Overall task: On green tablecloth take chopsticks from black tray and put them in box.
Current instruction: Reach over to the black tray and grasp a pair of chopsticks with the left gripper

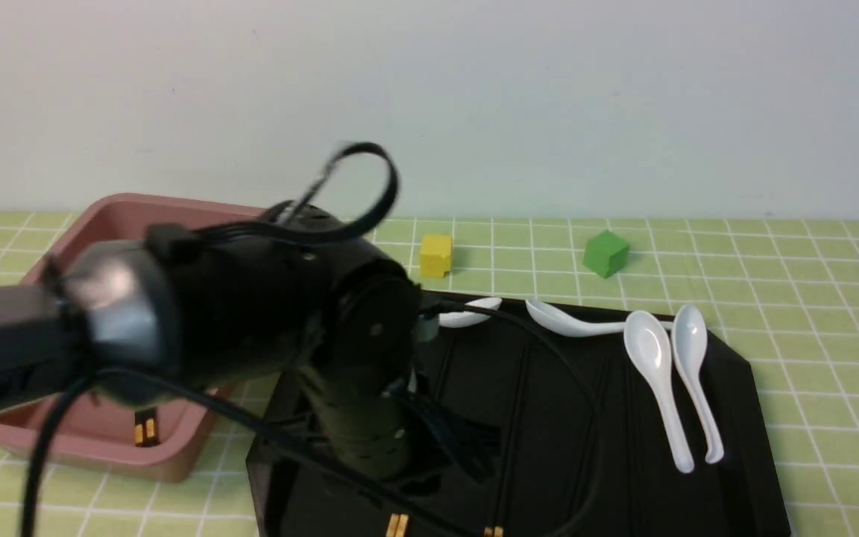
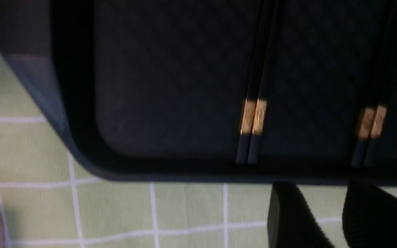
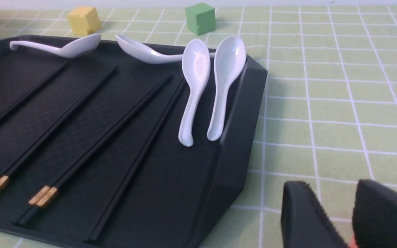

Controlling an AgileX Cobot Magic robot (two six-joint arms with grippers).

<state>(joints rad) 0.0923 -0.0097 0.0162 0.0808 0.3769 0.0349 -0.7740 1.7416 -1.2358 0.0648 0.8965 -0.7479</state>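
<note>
Two pairs of chopsticks (image 2: 252,117) lie on the tray (image 2: 171,86) just ahead of the left gripper (image 2: 319,188). Each pair is side by side and touching, with long axes parallel and running straight away from the fingertips. Gold-banded ends point back toward the gripper and stop just short of the tray's near rim. Left fingers (image 2: 289,220) are parted with cloth (image 2: 184,210) showing in the gap, nothing held. The gripper hangs over cloth just off that rim, lined up between the two pairs and nearer the one farther from the tray corner. Front view: the blurred left arm (image 1: 250,313) hides the gripper. One more pair sits in the box (image 1: 112,212), gold end by the near wall, the rest hidden by the arm. Right gripper (image 3: 331,186): fingers slightly apart, empty, over cloth near the tray's cut corner. Ahead of it and to one side, four dark chopstick lines run roughly parallel from near rim toward far rim. Two show gold bands at the near end; the other ends I cannot tell. Four spoons (image 3: 195,86) lie at the tray's far part. Yellow cube (image 3: 84,20) and green cube (image 3: 201,18) sit on cloth beyond.
</note>
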